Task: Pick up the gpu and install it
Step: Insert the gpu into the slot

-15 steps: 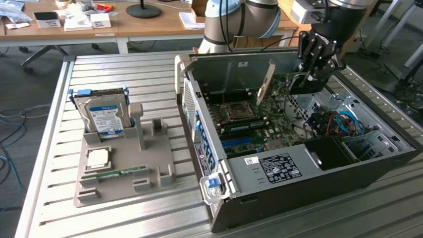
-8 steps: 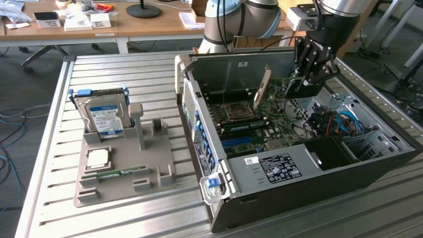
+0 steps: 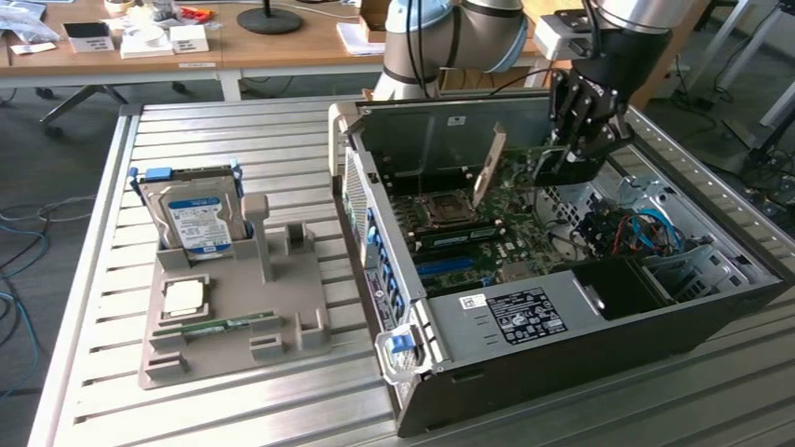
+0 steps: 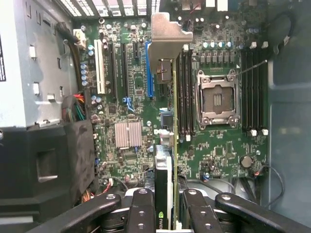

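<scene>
Gripper (image 4: 168,213): closed on the graphics card's (image 4: 164,179) end.
Graphics card: held on edge over the motherboard (image 4: 131,97), inside the open computer case (image 3: 597,349).

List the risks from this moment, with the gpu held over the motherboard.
1. The gpu, gripped edge-on in the jaws, looks to hang between the blue slot and the memory slots. Lowered off-line, it may hit the wrong connector.
2. Its silver bracket sits near the case's rear openings and might snag there.
</scene>
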{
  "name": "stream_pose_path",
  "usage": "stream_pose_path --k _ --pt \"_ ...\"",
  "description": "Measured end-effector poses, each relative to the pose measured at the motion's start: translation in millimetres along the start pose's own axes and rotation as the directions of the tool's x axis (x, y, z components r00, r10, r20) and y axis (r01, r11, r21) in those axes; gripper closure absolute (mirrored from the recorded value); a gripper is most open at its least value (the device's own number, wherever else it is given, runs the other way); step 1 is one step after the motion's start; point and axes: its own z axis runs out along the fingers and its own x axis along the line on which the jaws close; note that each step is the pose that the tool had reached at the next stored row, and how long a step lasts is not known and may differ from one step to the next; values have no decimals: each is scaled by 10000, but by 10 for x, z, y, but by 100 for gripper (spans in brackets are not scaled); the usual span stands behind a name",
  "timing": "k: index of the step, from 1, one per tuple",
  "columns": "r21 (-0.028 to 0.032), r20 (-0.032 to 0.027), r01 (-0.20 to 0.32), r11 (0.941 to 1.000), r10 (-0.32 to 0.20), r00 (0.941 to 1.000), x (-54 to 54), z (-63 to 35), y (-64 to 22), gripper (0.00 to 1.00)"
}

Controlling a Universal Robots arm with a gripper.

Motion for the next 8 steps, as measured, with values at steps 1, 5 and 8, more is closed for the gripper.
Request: stream_pose_path --k 1,5,8 --pt "0 0 0 10000 0 10000 2 8 19 73" --pt "0 1 -1 10000 1 10000 8 74 64 73" --pt "0 -1 0 10000 0 10000 12 127 96 73"
